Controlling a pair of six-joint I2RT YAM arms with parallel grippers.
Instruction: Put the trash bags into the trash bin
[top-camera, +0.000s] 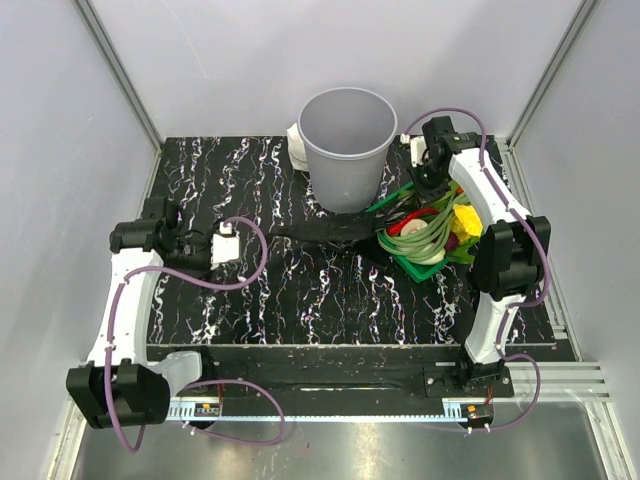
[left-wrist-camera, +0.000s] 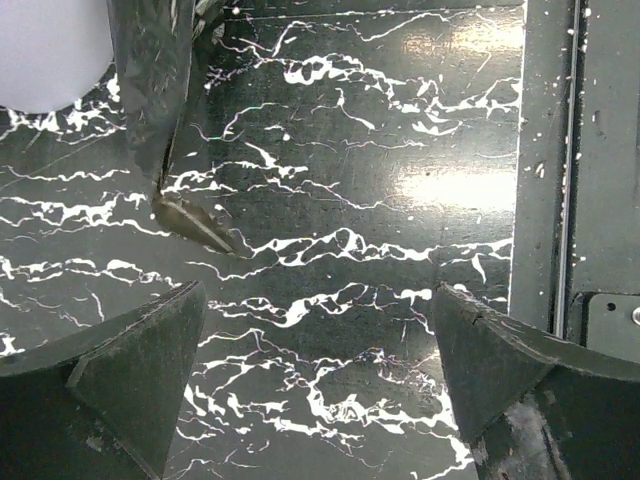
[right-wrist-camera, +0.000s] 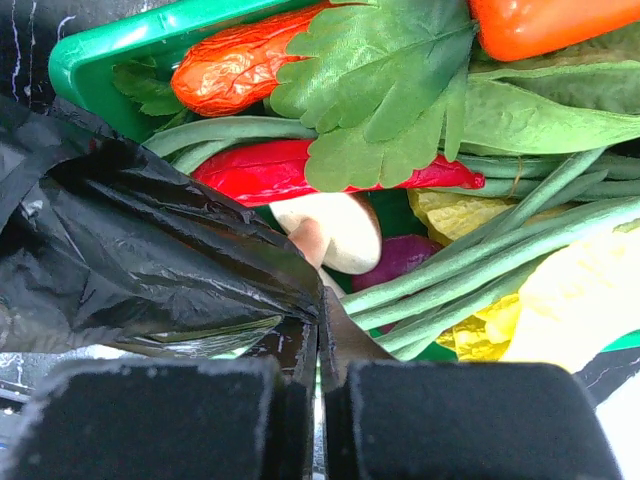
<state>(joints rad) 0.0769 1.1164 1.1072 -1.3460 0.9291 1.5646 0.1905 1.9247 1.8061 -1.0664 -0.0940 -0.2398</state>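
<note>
The trash bag (top-camera: 335, 232) is a black glossy film lying stretched across the table in front of the light-grey trash bin (top-camera: 346, 140). In the right wrist view the bag (right-wrist-camera: 130, 250) bunches at the left, and a fold of it runs between the closed fingers. My right gripper (right-wrist-camera: 320, 340) is shut on that fold, held over the green basket; it is beside the bin in the top view (top-camera: 425, 178). My left gripper (left-wrist-camera: 320, 340) is open and empty above the table, left of the bag's end (left-wrist-camera: 150, 100); it also shows in the top view (top-camera: 230, 244).
A green basket (top-camera: 400, 258) of vegetables stands right of the bin, under the right gripper; its rim shows in the right wrist view (right-wrist-camera: 110, 50). A small white roll (top-camera: 297, 142) lies behind the bin at its left. The bin's side (left-wrist-camera: 45, 50) shows in the left wrist view.
</note>
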